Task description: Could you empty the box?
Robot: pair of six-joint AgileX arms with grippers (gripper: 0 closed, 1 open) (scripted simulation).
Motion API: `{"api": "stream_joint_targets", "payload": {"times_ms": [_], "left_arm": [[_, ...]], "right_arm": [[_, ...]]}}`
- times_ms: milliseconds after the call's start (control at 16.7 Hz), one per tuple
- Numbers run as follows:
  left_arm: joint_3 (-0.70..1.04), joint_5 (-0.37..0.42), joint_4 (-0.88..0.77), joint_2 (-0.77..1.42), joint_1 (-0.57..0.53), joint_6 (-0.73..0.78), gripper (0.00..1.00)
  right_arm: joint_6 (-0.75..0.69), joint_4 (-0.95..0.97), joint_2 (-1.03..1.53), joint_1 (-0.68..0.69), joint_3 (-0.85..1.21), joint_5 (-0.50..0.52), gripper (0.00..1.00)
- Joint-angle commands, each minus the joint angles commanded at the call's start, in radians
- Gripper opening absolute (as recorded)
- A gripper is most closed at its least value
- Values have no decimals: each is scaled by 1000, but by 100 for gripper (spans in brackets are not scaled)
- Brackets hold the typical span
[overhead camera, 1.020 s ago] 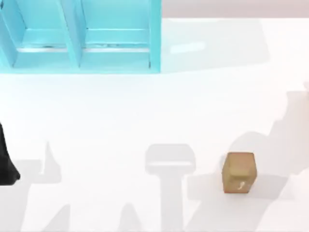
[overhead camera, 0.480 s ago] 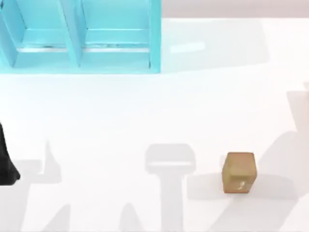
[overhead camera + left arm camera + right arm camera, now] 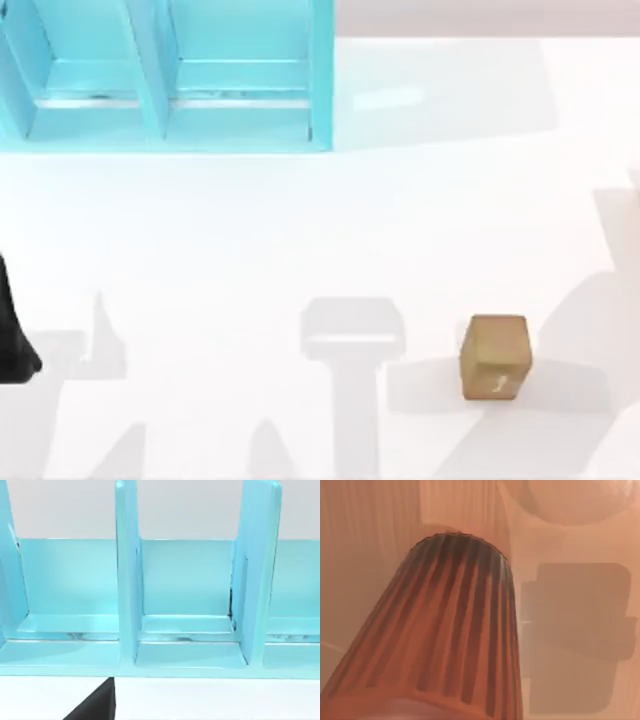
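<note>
Top view: the white surface [image 3: 200, 230] takes up most of the frame. A pale blue shelf [image 3: 165, 80] with upright dividers stands at the upper left. The brown box [image 3: 495, 357] stands on the surface at the lower right, well apart from the shelf.

My left arm [image 3: 10, 340] is parked at the frame's left edge, and I cannot tell whether its gripper is spread or pressed together. The right wrist view is close against a ribbed, tapering thing [image 3: 445, 630]. I cannot tell what it is or what my right gripper is doing.

I see nothing taken out and lying beside the box, so I judge the emptying still to be done.

The box stands upright with its top facing the camera and its sides square to the frame. It is nearly cube-shaped, so I can name no long axis.
</note>
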Motion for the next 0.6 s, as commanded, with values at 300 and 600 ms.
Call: {"api": "stream_joint_targets", "payload": {"times_ms": [300,600], "left_arm": [[0,0,0,0,0,0,100],[0,0,0,0,0,0,100]], "right_arm": [[0,0,0,0,0,0,32],[0,0,0,0,0,0,0]]}}
